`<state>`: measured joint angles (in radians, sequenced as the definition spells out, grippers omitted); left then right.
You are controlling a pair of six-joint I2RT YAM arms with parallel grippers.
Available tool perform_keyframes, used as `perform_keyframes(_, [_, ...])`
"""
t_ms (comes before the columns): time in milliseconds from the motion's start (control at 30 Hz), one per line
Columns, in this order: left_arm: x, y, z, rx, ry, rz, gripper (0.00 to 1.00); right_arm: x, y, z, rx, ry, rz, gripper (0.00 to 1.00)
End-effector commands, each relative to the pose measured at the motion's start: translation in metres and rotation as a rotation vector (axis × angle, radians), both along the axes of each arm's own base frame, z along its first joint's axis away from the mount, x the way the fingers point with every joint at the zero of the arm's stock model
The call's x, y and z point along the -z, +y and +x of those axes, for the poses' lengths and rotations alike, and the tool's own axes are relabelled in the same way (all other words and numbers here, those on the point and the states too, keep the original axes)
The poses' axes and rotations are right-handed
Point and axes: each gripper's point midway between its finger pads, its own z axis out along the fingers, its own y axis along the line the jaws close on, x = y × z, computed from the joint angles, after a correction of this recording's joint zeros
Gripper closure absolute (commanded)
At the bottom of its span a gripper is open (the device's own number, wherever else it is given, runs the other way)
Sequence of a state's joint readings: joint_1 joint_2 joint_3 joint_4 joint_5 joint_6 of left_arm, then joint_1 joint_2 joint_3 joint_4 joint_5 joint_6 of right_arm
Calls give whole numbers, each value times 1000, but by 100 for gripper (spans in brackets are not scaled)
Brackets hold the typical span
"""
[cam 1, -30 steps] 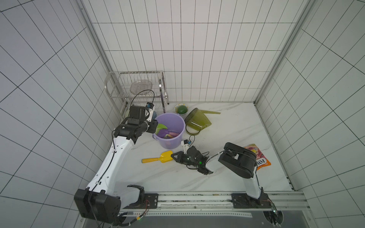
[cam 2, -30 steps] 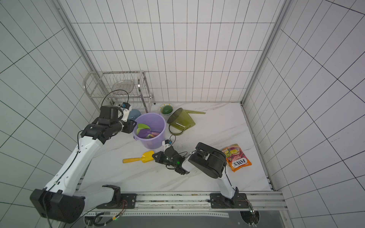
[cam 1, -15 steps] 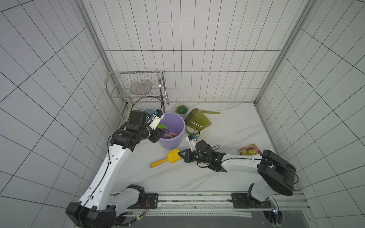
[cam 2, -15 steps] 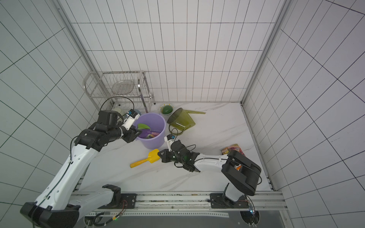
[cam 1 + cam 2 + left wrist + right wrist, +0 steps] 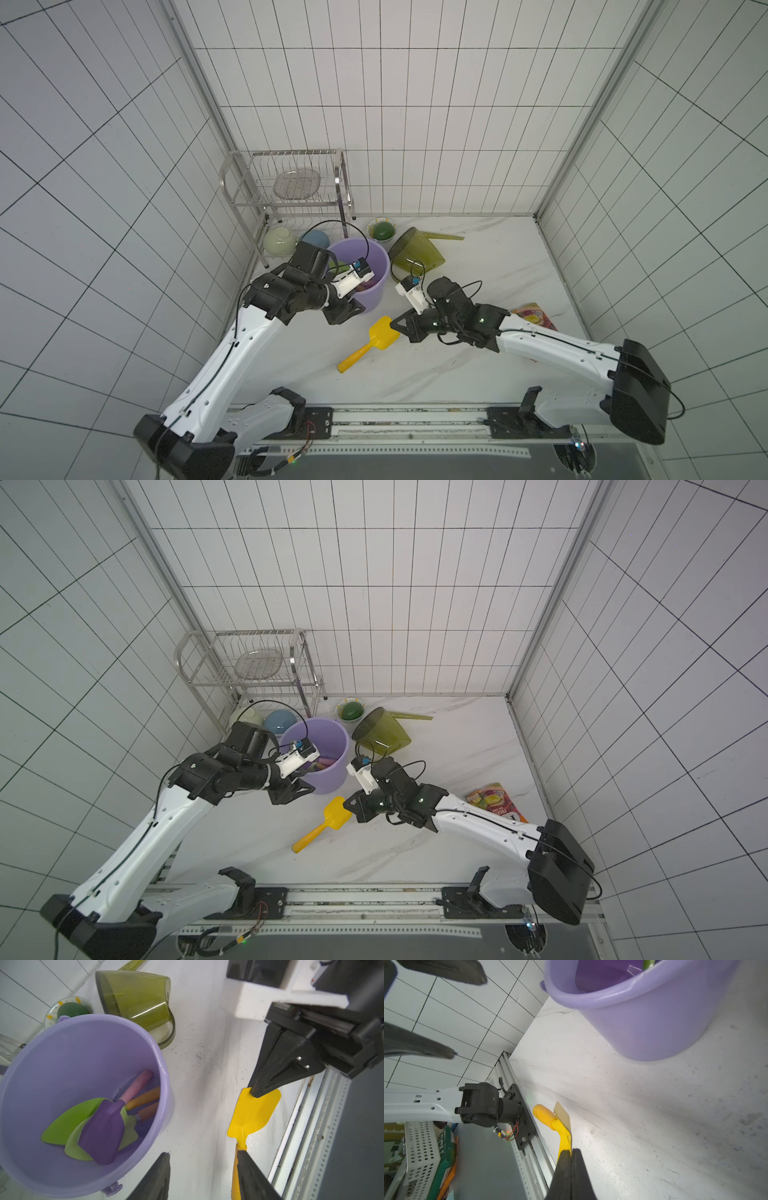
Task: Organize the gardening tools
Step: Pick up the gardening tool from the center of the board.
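- Already, most of the sorting looks done: on the worktop (image 5: 498, 257), your purple bucket (image 5: 376, 291) holds three of the four hand shovels.
- Just beside the bucket, the watering can (image 5: 415, 257) lies on its side with neither tool near it. Judge it as probably still to be dealt with.
- Next, the yellow scoop (image 5: 370, 345) is the only shovel still out. It sits on the near side of the bucket with its handle slanting toward the rail (image 5: 415, 424).
- Inside the bucket lie the bright-green trowel (image 5: 66, 1122) and the pale-green spade (image 5: 129, 1132), with the purple scoop (image 5: 104, 1126) on top.
- Your right tool (image 5: 397, 326) is pinched tight on the edge of the yellow scoop's blade. Your left tool (image 5: 347, 312) stands part-open and empty by the bucket's near wall.
- Compared with a second ago, your right arm (image 5: 552, 345) has unfolded and now holds its tool higher.
- Meanwhile, the left tool has come round from the bucket's left rim to its near side.
- Lastly, the yellow scoop has swung. Its handle pointed sideways before and now angles toward the rail.
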<state>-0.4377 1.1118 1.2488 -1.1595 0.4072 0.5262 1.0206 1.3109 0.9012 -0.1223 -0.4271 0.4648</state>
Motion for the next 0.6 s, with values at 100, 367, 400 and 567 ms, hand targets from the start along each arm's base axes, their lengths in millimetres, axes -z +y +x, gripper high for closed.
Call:
perform_keyframes(100, [7,-18,-16,101,60,-27,47,-25,-4,-14,-107,-16,21,100])
perform_keyframes(367, [24,-34,-22,139,110,-18,49,-40,4,-16,-133,-8,75,100])
perform_keyframes(400, [25,-34,-23,141,117,-18,49,-41,4,-15,-130,-11,79,100])
perform_keyframes(567, [31,-39,-26,150,148,-32,53,-47,7,-13,-125,-21,104,100])
